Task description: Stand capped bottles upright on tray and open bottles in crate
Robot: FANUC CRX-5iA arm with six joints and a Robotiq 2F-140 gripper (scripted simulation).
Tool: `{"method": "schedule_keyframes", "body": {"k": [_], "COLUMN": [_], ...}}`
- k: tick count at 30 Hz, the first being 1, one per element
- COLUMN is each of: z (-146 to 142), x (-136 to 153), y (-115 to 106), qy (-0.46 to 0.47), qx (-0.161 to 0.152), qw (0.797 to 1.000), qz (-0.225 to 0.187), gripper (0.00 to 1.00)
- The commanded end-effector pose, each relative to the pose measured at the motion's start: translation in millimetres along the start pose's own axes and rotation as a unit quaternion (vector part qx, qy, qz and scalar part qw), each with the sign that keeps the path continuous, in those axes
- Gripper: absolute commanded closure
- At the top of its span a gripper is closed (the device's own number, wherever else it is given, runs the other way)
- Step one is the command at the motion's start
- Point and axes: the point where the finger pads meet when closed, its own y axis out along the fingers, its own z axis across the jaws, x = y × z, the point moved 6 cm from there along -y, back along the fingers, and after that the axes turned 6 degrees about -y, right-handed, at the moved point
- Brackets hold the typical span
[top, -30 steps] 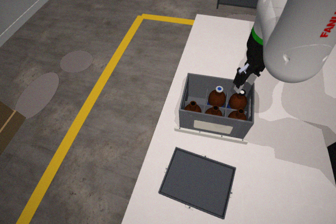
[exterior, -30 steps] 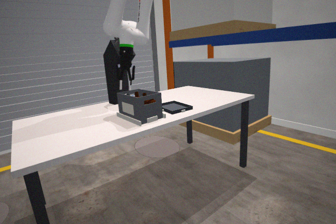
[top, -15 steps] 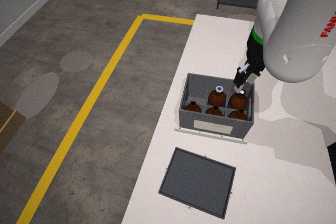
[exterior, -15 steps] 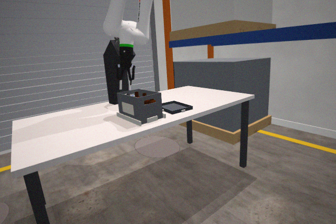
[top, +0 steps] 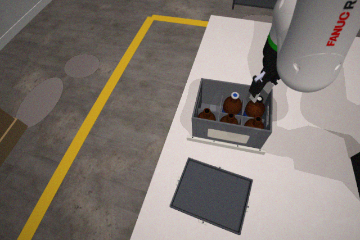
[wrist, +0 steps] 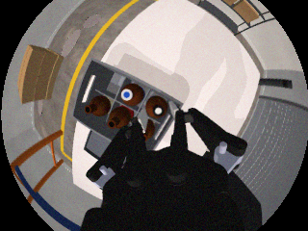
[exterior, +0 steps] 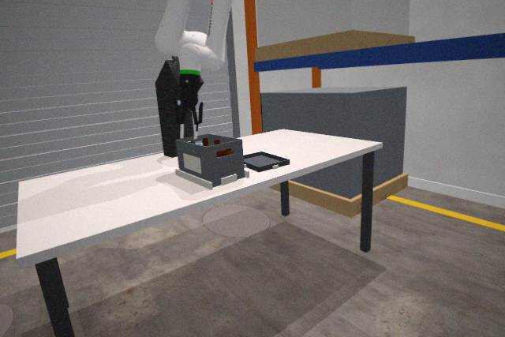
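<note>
The grey crate (top: 232, 113) holds several brown bottles. A capped bottle with a blue-dotted white cap (top: 233, 103) stands in the back middle cell. A capped bottle with a plain white cap (top: 255, 106) stands in the back right cell. Three open bottles (top: 229, 118) stand in the front row. My gripper (top: 256, 95) is partly open, its fingers reaching down around the white cap of the back right bottle and apart from it. In the wrist view the fingers straddle that white cap (wrist: 157, 111). The dark tray (top: 211, 195) lies empty in front of the crate.
The crate's back left cell (top: 210, 104) holds no bottle. The crate (exterior: 210, 159) and tray (exterior: 266, 160) sit near the table's edge. A dark robot pedestal (exterior: 167, 113) stands behind the crate. Shelving and a grey block stand beyond the table.
</note>
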Motion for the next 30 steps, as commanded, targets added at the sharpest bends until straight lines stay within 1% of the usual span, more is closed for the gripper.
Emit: {"method": "schedule_keyframes", "body": {"k": [1, 3, 22, 30], "z": [-1.4, -1.9, -2.0, -2.9], "x": [1.1, 1.5, 1.7, 2.4], "y": [7.7, 11.4, 12.7, 23.3], "qy": [0.0, 0.0, 0.0, 0.0], "qx": [0.003, 0.003, 0.003, 0.002], "qw": [1.0, 1.0, 1.0, 1.0], "qz": [0.003, 0.003, 0.003, 0.002], "gripper": [0.62, 0.62, 0.62, 0.62]}}
